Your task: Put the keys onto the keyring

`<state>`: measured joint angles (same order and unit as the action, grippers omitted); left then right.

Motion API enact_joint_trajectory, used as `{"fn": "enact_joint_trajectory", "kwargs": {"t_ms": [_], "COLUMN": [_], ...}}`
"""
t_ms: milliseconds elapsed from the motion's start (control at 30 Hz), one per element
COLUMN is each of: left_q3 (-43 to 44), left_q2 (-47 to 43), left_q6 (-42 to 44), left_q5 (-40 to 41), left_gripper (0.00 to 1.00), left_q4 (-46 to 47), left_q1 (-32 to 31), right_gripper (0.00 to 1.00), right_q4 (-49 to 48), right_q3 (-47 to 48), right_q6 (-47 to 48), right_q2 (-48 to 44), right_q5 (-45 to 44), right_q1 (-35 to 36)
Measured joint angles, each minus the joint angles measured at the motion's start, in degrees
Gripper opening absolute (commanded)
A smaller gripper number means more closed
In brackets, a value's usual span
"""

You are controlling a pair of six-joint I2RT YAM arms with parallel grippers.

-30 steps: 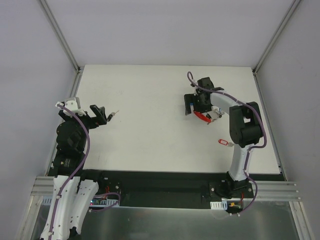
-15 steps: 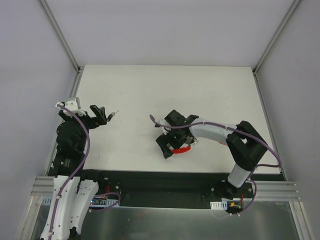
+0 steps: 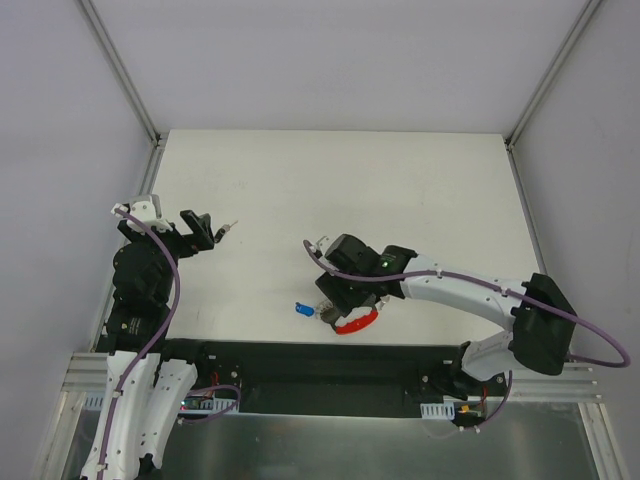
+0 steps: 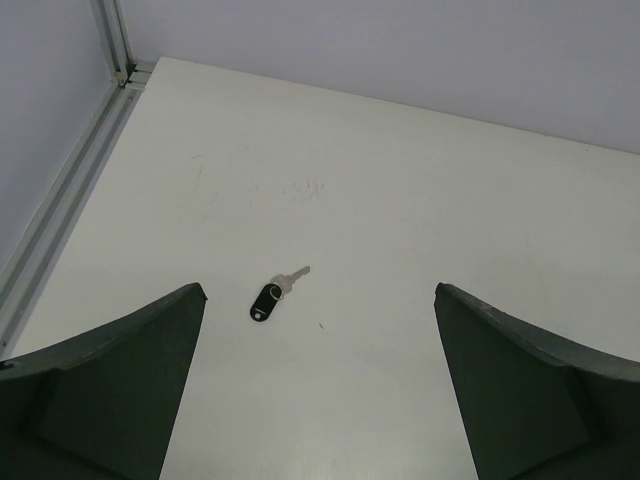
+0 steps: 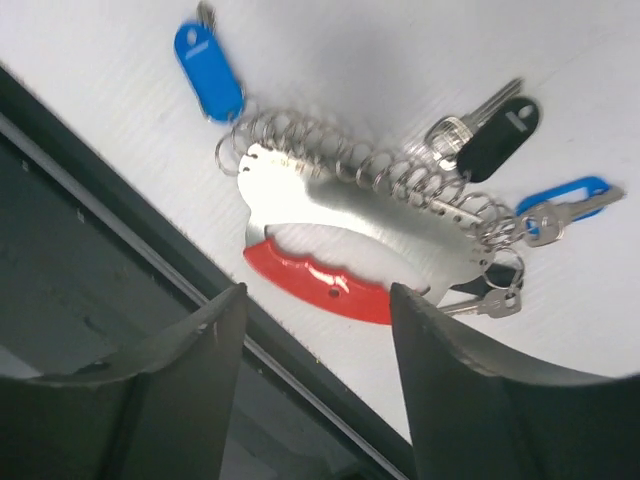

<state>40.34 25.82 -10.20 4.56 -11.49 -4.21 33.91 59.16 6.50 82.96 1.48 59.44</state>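
Observation:
The keyring (image 5: 340, 205), a silver plate with a red curved clip (image 5: 320, 285) and several small rings, lies flat by the table's front edge (image 3: 352, 322). On its rings hang a blue-tagged key (image 5: 208, 70), a black-tagged key (image 5: 495, 125) and another blue key (image 5: 565, 200). My right gripper (image 5: 317, 295) hovers just over the clip (image 3: 342, 306), its fingers apart on either side and not pressing on it. A separate black-headed key (image 4: 272, 296) lies on the table ahead of my left gripper (image 4: 318, 292), which is wide open and empty at the left side (image 3: 207, 228).
The black front rail (image 5: 120, 200) of the table runs right beside the keyring. An aluminium frame rail (image 4: 70, 190) borders the table's left side, and grey walls close in the back and sides.
My right arm has swung from the back right of the table to the front middle, and the keyring has come along with it. Its fingers have narrowed. The left arm has not moved.

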Motion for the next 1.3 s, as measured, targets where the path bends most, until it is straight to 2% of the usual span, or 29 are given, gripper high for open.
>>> {"fn": "enact_joint_trajectory", "kwargs": {"t_ms": [33, 200, 467, 833, 1100, 1300], "left_q3": [0.0, 0.0, 0.0, 0.0, 0.0, 0.0], "left_q2": [0.0, 0.02, 0.02, 0.07, 0.07, 0.2], "left_q6": [0.0, 0.0, 0.0, 0.0, 0.0, 0.0], "left_q5": [-0.02, -0.02, 0.0, -0.02, 0.0, -0.02], "left_gripper": [0.99, 0.99, 0.99, 0.99, 0.99, 0.99], "left_q4": [0.02, 0.0, 0.0, 0.0, 0.02, 0.0], "left_q1": [0.0, 0.0, -0.28, -0.37, -0.37, -0.37], "right_gripper": [0.55, 0.47, 0.35, 0.34, 0.33, 0.27], "right_q4": [-0.24, -1.79, -1.92, 0.11, 3.3, 5.97], "right_q3": [0.66, 4.02, 8.63, 14.56, 14.58, 14.56], "right_q6": [-1.22, -9.18, -13.44, -15.76, -17.7, -19.28], "right_q2": [-0.04, 3.3, 14.4, 23.67, 25.81, 25.79], "right_q5": [-2.03, -13.03, -20.85, -23.96, -26.56, -31.34], "right_q1": [0.79, 5.55, 9.6, 11.52, 11.69, 11.56]}}
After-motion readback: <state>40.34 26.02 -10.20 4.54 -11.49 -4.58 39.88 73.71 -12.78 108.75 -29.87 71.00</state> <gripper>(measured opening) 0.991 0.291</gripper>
